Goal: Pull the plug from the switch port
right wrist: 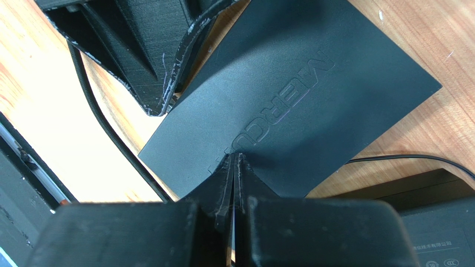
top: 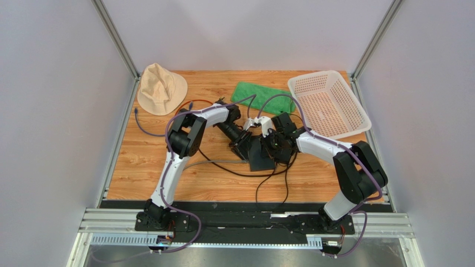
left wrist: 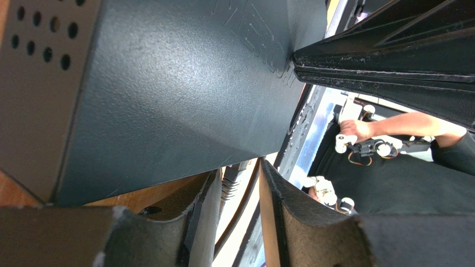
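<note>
The flat black switch box point(top: 260, 157) lies mid-table between both arms. In the left wrist view it point(left wrist: 161, 94) fills the upper left, and a grey plug point(left wrist: 232, 179) with a ribbed boot sticks out of its near edge; the switch port itself is hidden behind the plug. My left gripper point(left wrist: 241, 169) is open around the plug, which lies close to the left finger point(left wrist: 202, 222) with a gap to the right one. My right gripper point(right wrist: 234, 159) is shut, its tips resting on the box's lettered top point(right wrist: 290, 94).
A black power adapter point(right wrist: 435, 236) lies beside the switch, and black cables point(top: 270, 179) trail toward the near edge. A beige hat point(top: 160, 88) and a purple cable point(top: 146, 128) sit far left, a green cloth point(top: 262, 97) at the back, a white basket point(top: 329, 103) far right.
</note>
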You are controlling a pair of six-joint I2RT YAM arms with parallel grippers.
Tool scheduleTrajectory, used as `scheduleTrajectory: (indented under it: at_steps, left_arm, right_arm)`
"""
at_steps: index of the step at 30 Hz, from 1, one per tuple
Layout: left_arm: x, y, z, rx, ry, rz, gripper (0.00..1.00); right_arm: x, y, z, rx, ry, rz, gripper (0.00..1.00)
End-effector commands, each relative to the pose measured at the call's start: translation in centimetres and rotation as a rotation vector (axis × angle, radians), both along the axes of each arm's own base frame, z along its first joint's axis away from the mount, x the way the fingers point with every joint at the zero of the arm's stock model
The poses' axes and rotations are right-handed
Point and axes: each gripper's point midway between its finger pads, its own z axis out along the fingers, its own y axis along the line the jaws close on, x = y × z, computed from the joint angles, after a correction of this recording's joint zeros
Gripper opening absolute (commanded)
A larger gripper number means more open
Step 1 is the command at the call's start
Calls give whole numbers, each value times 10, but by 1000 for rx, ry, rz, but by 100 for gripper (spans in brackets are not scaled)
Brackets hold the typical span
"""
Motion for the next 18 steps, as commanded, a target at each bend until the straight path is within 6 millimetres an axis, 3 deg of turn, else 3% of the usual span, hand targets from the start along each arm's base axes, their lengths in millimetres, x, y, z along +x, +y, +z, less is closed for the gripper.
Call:
scheduleTrajectory:
  at_steps: [1, 5, 11, 15, 18]
  left_arm:
    - [1, -4, -16, 34, -53, -31, 43]
    - [0, -6, -18, 21, -29, -33, 37]
    - [-1, -5, -17, 22, -29, -34, 36]
    - [0, -2, -26, 83, -45, -31, 25]
    - [0, -2, -29, 100, -52, -34, 29]
  right_arm:
    - [-7, -18, -24, -99, 50, -27, 0]
    - [-8, -17, -23, -98, 48, -22, 0]
    - [-7, -18, -22, -98, 43, -29, 0]
    - [-7, -18, -24, -99, 49, -24, 0]
    - [-7, -18, -23, -98, 46, -25, 0]
